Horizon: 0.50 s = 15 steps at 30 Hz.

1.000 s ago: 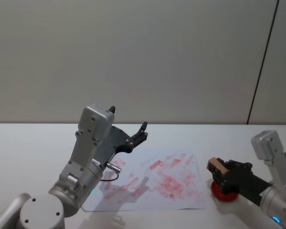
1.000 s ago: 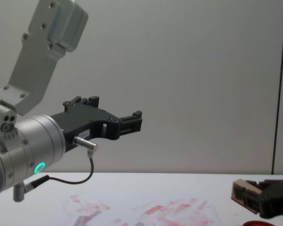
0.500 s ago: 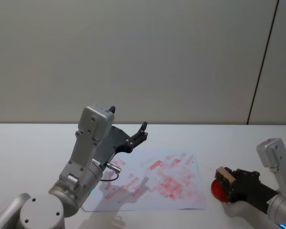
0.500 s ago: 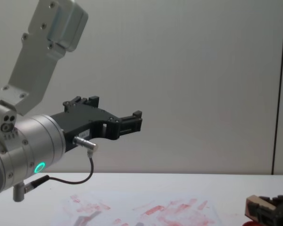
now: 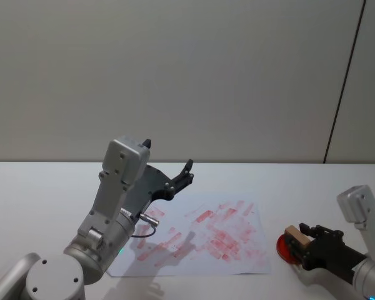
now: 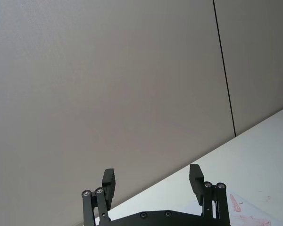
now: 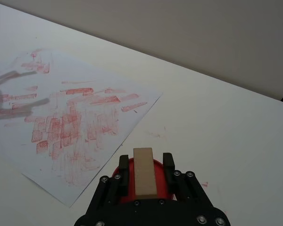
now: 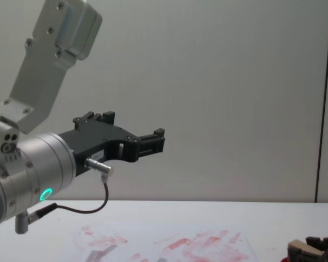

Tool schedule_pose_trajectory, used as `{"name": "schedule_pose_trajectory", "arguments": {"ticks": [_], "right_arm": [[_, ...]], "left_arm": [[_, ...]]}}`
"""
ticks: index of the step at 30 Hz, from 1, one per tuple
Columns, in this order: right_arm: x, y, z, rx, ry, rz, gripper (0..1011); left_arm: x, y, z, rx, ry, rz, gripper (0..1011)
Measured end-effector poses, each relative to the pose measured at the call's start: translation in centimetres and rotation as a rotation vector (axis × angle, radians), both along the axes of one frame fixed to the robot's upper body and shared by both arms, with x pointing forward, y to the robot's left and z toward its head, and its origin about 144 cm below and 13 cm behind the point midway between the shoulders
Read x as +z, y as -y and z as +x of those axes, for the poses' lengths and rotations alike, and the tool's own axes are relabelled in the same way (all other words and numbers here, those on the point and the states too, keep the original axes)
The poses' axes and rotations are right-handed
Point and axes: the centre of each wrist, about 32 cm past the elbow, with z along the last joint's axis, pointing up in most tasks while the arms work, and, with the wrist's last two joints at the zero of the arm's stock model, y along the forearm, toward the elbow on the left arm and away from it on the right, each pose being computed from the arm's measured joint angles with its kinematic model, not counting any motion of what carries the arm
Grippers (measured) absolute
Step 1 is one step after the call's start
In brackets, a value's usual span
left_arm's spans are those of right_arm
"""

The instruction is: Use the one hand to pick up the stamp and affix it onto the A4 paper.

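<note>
My right gripper (image 5: 298, 241) is opening around the stamp (image 5: 295, 236), a small tan wooden block, low over the red round ink pad (image 5: 288, 250) at the table's right. From the right wrist camera the stamp (image 7: 144, 172) sits between the black fingers (image 7: 168, 162) with the ink pad (image 7: 162, 184) right beneath it. The A4 paper (image 5: 200, 237), white with many red smears, lies to the left of the pad, also seen as the sheet (image 7: 75, 122). My left gripper (image 5: 186, 172) hangs open, raised above the paper's left part.
The white table (image 5: 44, 194) runs wide on both sides of the paper. A plain grey wall (image 5: 175, 75) stands behind. The left arm's silver cylinder (image 8: 27, 174) with a green light fills the chest view's left side.
My right gripper has come down with the stamp and drawn back to the right, now sitting low on the ink pad. The left arm has stayed still.
</note>
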Motion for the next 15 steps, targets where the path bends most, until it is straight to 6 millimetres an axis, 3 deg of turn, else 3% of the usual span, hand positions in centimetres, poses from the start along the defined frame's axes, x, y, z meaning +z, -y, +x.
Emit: {"name": "schedule_pose_trajectory", "arguments": {"ticks": [3,11,15], "right_arm": [[0.0,0.0,0.0,-0.002,0.0,-0.001,449],[0.5,-0.1,0.0,0.002,0.038,0.001,757],[1.1,-0.2,0.0,0.008,0.075,0.011,831]], "left_arm": [[0.0,0.0,0.0,0.0,0.0,0.0,1003],[0.0,0.0,0.0,0.0,0.0,0.0,1002],[0.0,0.0,0.0,0.0,0.0,0.0,1002]]}}
